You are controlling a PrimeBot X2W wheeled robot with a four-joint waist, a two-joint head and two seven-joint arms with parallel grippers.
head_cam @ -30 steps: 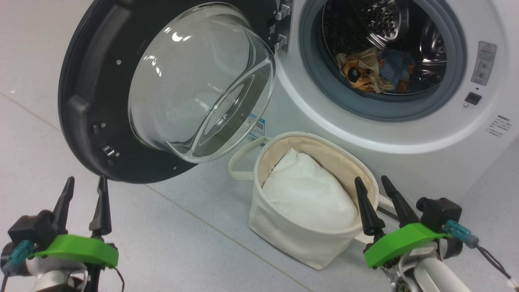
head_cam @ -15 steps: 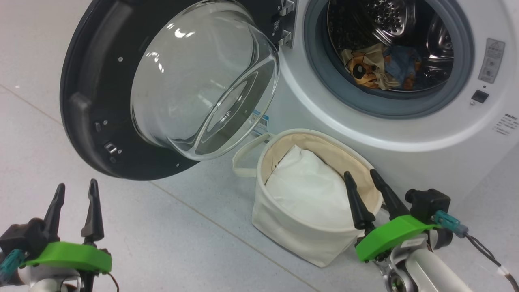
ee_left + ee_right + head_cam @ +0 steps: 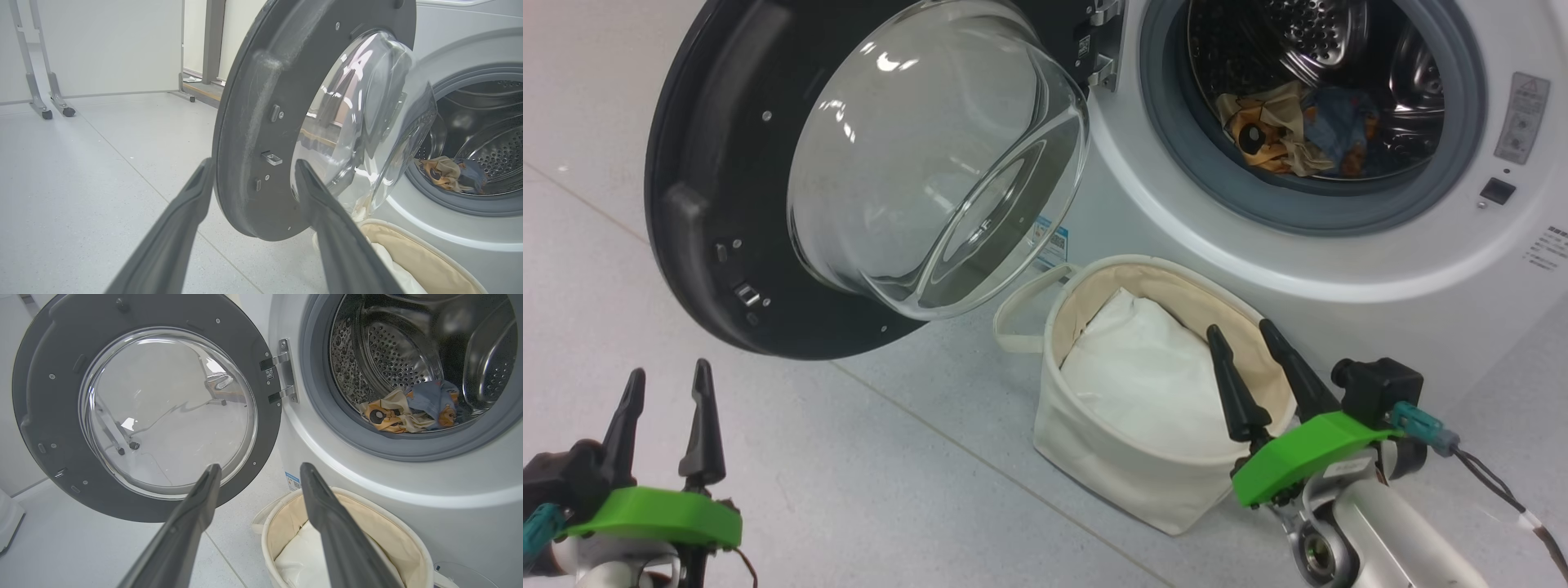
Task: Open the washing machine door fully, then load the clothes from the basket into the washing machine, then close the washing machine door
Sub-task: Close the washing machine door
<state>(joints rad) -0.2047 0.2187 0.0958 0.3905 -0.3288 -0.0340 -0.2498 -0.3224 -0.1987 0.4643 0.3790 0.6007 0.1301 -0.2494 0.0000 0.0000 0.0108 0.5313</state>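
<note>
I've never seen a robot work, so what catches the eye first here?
The big round door hangs wide open at the left, its glass bowl bulging out. Right of it, blue and orange clothes lie inside the washer, and a cream basket holding a white lump stands on the floor below. The left gripper and right gripper stand open, low in the head view.

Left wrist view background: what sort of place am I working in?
Likely a lab or test room rather than a home laundry: the washing machine sits on a bare grey floor, with a white panel on wheeled metal legs behind.
</note>
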